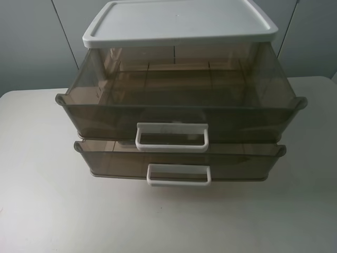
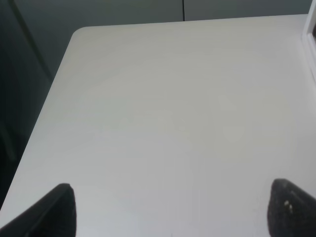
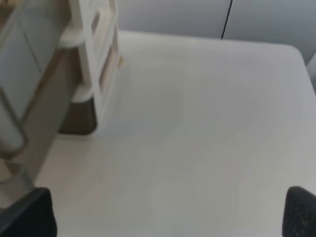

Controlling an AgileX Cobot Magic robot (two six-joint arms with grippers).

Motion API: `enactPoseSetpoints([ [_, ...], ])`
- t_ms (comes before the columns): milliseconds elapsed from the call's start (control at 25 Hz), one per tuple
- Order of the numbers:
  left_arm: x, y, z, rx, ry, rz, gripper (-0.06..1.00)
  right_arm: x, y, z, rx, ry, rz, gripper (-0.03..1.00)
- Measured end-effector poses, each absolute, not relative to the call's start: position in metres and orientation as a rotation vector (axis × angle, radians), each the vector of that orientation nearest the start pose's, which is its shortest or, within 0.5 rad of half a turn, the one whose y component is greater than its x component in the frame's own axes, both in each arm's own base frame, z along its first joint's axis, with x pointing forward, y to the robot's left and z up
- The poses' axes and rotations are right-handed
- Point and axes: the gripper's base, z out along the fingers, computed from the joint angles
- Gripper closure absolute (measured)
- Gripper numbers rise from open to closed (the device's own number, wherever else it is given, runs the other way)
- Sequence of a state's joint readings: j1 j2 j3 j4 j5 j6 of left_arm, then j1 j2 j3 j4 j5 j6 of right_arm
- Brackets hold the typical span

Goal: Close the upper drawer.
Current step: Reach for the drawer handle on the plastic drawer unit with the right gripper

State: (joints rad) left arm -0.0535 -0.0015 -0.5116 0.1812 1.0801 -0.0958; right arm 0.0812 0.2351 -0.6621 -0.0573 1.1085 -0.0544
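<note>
The wide, smoky-brown translucent plastic upper drawer [image 1: 179, 113] stands pulled far out beneath the white lid [image 1: 179, 21] as my left pincer [image 2: 170, 212] and right pincer [image 3: 170, 212] hang spread wide and empty over the pale table [image 1: 42, 200], approach not begun; next, I judge, a square push on its white loop handle [image 1: 172, 126].

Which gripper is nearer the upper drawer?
Probably the right. The right gripper hangs close beside the upper drawer, the unit large in its view; the left gripper sees only a sliver, farther off.
</note>
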Motion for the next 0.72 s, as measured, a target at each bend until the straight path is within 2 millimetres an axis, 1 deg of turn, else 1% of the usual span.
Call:
enactPoseSetpoints([
  [120,-0.007,0.015,0.28,-0.055,2.039,0.124,0.2,0.048,-0.004,0.332,-0.229,2.245,-0.122,0.27],
  [200,-0.007,0.015,0.28,-0.055,2.039,0.124,0.2,0.068,-0.001,0.342,-0.288,2.269,-0.138,0.27],
  [240,-0.007,0.015,0.28,-0.055,2.039,0.124,0.2,0.08,0.004,0.347,-0.335,2.273,-0.129,0.27],
  [360,-0.007,0.015,0.28,-0.055,2.039,0.124,0.2,0.103,0.02,0.361,-0.469,2.226,-0.093,0.27],
  [480,-0.007,0.015,0.28,-0.055,2.039,0.124,0.2,0.122,0.042,0.367,-0.643,2.185,-0.057,0.27],
  [600,-0.007,0.015,0.28,-0.055,2.039,0.124,0.2,0.135,0.073,0.37,-0.834,2.15,0.003,0.27],
  [720,-0.007,0.015,0.28,-0.055,2.039,0.124,0.2,0.139,0.104,0.377,-0.988,2.083,0.071,0.27],
])
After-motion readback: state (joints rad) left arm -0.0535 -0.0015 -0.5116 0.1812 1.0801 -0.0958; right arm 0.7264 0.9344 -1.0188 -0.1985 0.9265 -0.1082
